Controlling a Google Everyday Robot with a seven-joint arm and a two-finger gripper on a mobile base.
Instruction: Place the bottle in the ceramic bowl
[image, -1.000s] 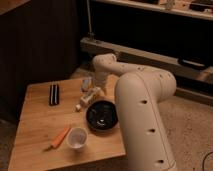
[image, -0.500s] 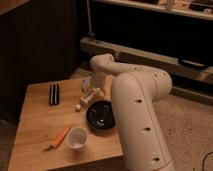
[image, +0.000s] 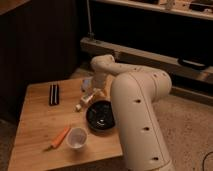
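My arm (image: 136, 107) reaches over the bench (image: 37, 125), beyond the ceramic bowl (image: 101, 117), to the bottle (image: 83, 103) lying just beside its rim — the gripper (image: 93, 95) sits low over it for the pickup, though I cannot tell its grip.

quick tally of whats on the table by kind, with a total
bottle: 1
black bowl: 1
white cup: 1
orange stick-like item: 1
dark flat rectangular item: 1
small blue-grey item: 1
total: 6
The gripper is down at the bottle, just behind the bowl.
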